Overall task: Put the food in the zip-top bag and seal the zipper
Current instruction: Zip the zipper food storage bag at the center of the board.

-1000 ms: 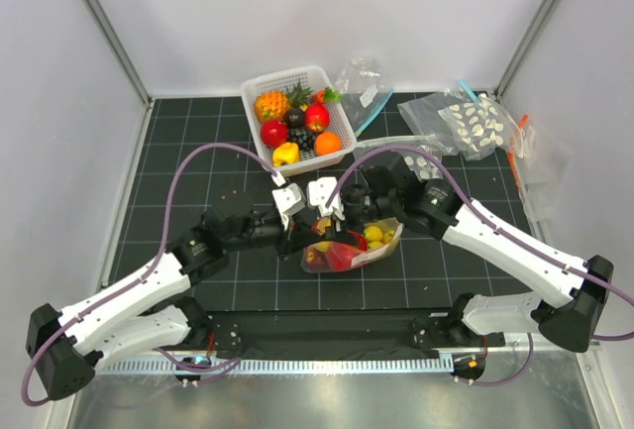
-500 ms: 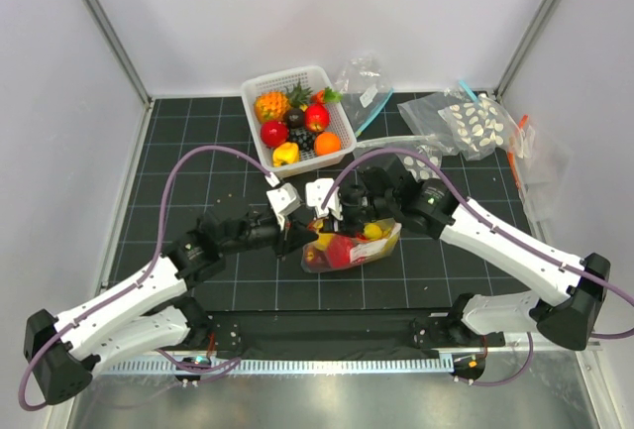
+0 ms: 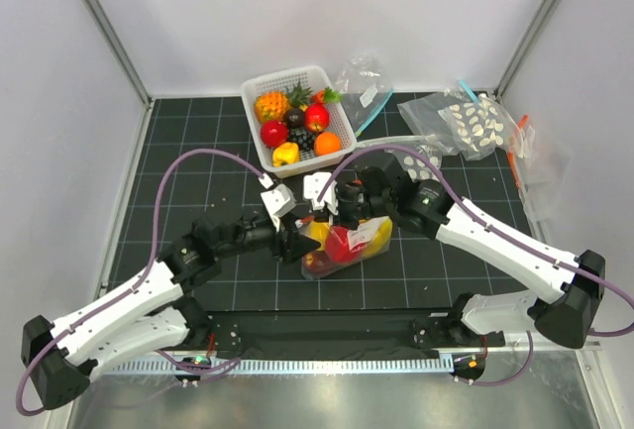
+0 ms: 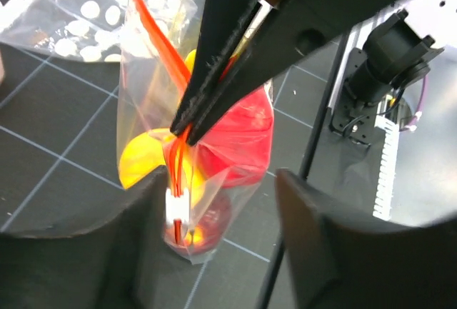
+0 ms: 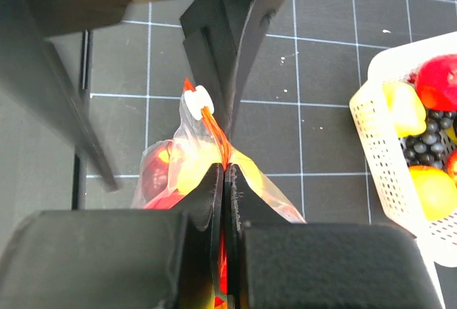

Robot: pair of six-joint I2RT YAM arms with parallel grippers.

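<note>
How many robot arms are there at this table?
2: the left arm comes from the near left corner, the right arm from the near right, meeting at the fruit bag. None seems hidden.

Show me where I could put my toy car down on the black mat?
The back-left of the mat, left of the white basket, is bare. So is the front strip between the zip-top bag and the arm bases. The middle, and the back right by the dotted bags, are crowded.
</note>
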